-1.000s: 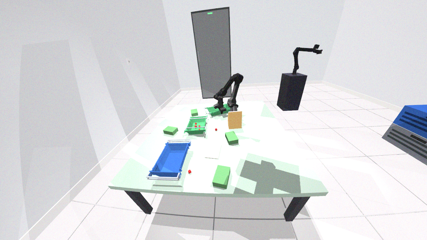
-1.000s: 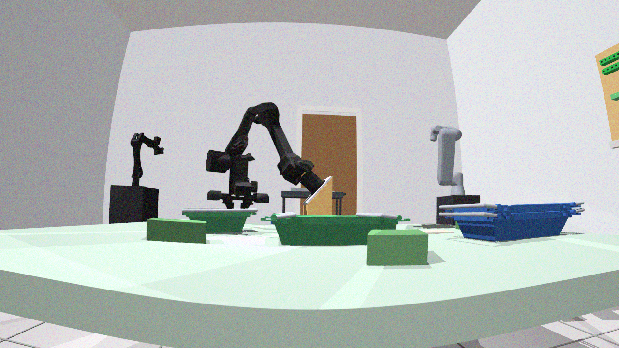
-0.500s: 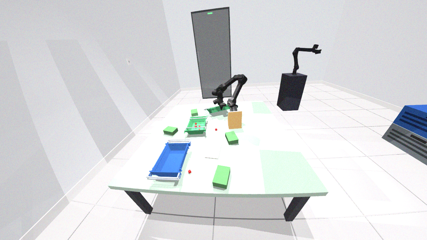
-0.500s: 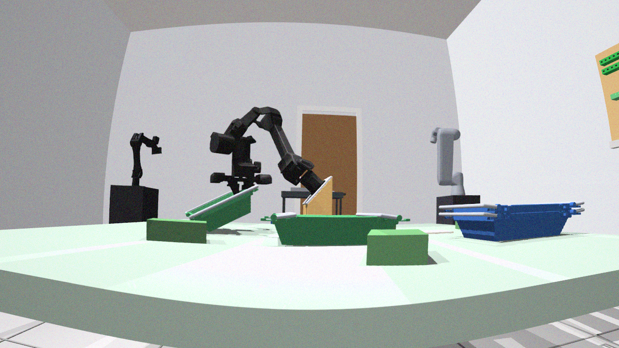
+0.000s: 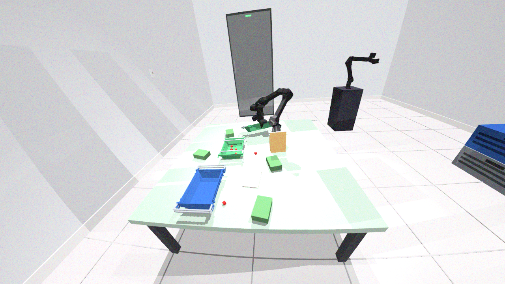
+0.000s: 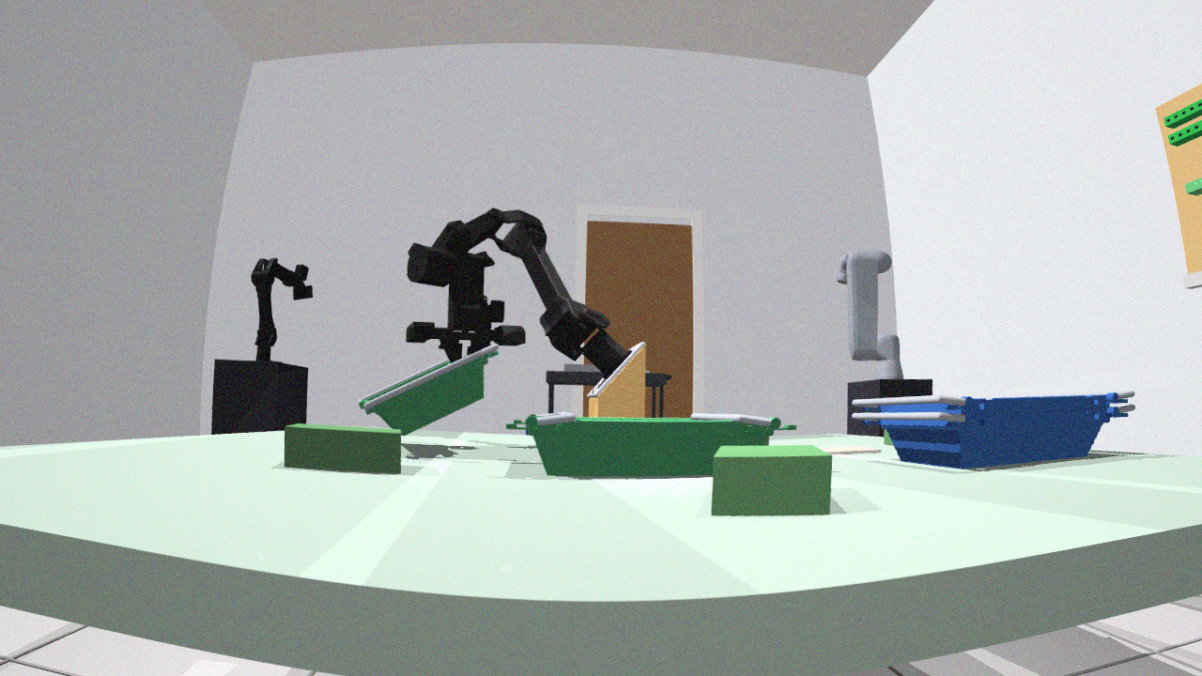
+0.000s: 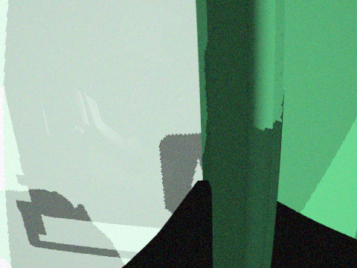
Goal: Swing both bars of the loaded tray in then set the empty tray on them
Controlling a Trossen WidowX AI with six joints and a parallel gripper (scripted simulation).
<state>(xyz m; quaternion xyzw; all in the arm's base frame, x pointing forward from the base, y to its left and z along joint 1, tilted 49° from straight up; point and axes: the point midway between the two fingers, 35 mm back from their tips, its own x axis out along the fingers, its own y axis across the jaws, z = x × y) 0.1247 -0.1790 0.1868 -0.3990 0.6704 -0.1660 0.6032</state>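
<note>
One long bench (image 5: pixel 300 197) (image 6: pixel 504 546) carries a black six-joint arm (image 5: pixel 281 109) (image 6: pixel 545 277), bent over at its far end in the top view. Nearest the camera in that view, a large blue tray (image 5: pixel 202 190) (image 6: pixel 1025 433) sits upright, with pale bars at both ends.

Between it and the arm, the loaded green tray (image 5: pixel 231 157) (image 6: pixel 647 450) stands level on the bench, its two pale bars (image 5: pixel 231 151) (image 6: pixel 731 417) lying across the top.

The empty green tray (image 5: pixel 252 128) (image 6: pixel 440 394) (image 7: pixel 242 93) tilts steeply beside the loaded one, its right end raised in the exterior view. The tool (image 5: pixel 262 124) (image 6: pixel 462 348) (image 7: pixel 216 190) is clamped on its side, a finger on either face of the green plastic. A green block hides part of the low end, and whether it touches the bench cannot be told.

A tan wedge (image 5: pixel 277 142) (image 6: pixel 622 391) stands by the arm's base. Four green blocks (image 5: pixel 262 208) (image 6: pixel 771 481) lie scattered around the trays. Smallest of all, several red cubes (image 5: pixel 231 146) rest inside the loaded tray; two loose red cubes (image 5: pixel 224 202) lie on the bench, one near the blue tray, one between the loaded tray and the wedge.
</note>
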